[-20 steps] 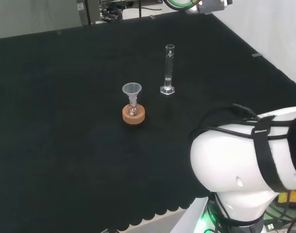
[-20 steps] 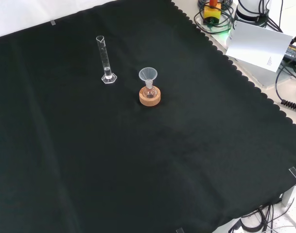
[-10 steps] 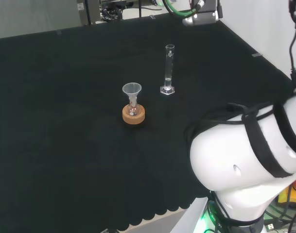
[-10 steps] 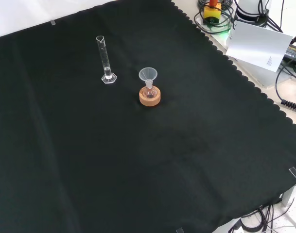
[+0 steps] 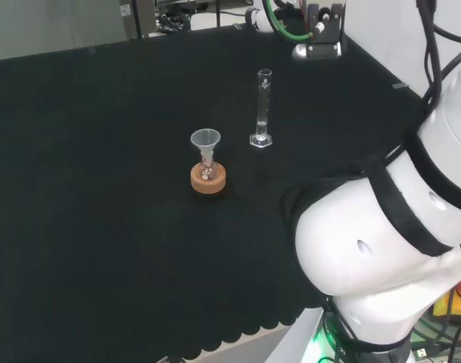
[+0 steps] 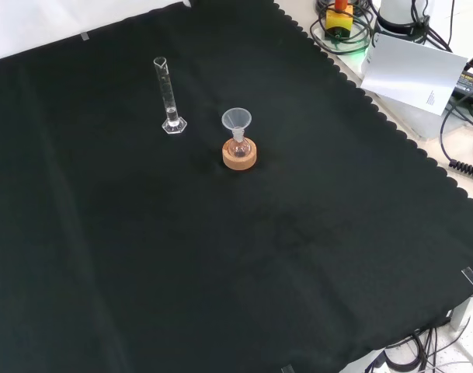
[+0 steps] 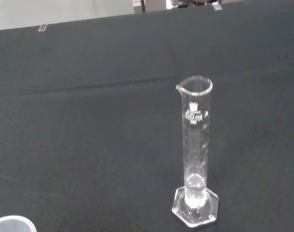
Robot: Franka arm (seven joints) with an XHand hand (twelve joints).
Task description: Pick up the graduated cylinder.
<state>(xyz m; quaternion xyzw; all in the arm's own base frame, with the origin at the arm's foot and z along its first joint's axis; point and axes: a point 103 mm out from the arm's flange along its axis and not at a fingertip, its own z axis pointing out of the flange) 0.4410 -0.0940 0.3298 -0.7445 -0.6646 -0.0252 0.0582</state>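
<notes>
The graduated cylinder (image 5: 262,110) is clear glass with a hexagonal foot and stands upright on the black cloth. In the front view the cylinder (image 6: 170,97) stands at the upper left. In the wrist view the cylinder (image 7: 196,154) is close, free on all sides, its spout at the rim. The arm's wrist end (image 5: 317,34), a black bracket with a green cable, hangs at the head view's top edge, beyond and to the right of the cylinder and apart from it.
A small flask with a clear funnel sits on a cork ring (image 5: 207,178) to the cylinder's lower left in the head view, also the cork ring (image 6: 240,154). The funnel's rim (image 7: 11,224) shows in the wrist view. The arm's white links (image 5: 389,242) stand at the right.
The arm's wrist end has come down into the head view's top edge, toward the cylinder. The big white link has swung upward. Cylinder and flask have not moved.
</notes>
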